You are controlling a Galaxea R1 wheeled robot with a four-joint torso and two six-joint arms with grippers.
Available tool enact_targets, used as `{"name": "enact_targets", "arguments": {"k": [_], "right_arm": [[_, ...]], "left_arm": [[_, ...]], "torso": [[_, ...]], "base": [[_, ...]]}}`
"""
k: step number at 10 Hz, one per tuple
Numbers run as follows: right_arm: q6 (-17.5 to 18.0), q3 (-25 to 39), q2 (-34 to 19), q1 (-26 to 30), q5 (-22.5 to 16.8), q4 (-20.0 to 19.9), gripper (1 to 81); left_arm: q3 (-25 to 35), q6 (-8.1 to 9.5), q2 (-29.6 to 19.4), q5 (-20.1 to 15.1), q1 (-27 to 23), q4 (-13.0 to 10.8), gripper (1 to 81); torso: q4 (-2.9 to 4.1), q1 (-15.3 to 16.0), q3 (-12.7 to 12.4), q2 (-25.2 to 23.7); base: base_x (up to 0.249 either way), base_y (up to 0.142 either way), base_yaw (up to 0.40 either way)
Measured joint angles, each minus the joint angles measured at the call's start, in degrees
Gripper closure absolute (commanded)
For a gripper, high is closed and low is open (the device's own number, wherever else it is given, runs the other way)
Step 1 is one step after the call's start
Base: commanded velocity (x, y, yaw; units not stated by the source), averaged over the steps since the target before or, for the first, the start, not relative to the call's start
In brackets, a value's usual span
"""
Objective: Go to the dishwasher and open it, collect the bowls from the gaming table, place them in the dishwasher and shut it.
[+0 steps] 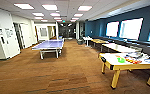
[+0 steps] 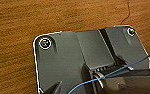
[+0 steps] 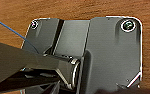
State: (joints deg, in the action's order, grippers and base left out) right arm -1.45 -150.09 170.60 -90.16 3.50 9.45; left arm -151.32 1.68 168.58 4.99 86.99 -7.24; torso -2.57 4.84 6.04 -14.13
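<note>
I look down a long open room with brown wood-patterned carpet point(image 1: 66, 72). White ceiling tiles carry rows of lit rectangular light panels point(image 1: 49, 7). A dark blue wall point(image 1: 97, 26) on the right holds bright windows point(image 1: 131, 28). A blue table-tennis table point(image 1: 49, 45) stands mid-room. White walls with doorways point(image 1: 17, 35) run along the left. Small white-topped tables point(image 1: 117, 47) line the right side.
</note>
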Motion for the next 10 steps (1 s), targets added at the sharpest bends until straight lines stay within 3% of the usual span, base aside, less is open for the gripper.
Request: {"name": "enact_targets", "arguments": {"k": [10], "right_arm": [[0.0,-0.1,0.0,-0.1,0.0,0.0,1.0]], "left_arm": [[-0.6,0.02,0.2,0.0,0.0,0.0,1.0]], "torso": [[0.00,0.0,0.0,0.0]], "base": [[0.138,0.000,0.000]]}}
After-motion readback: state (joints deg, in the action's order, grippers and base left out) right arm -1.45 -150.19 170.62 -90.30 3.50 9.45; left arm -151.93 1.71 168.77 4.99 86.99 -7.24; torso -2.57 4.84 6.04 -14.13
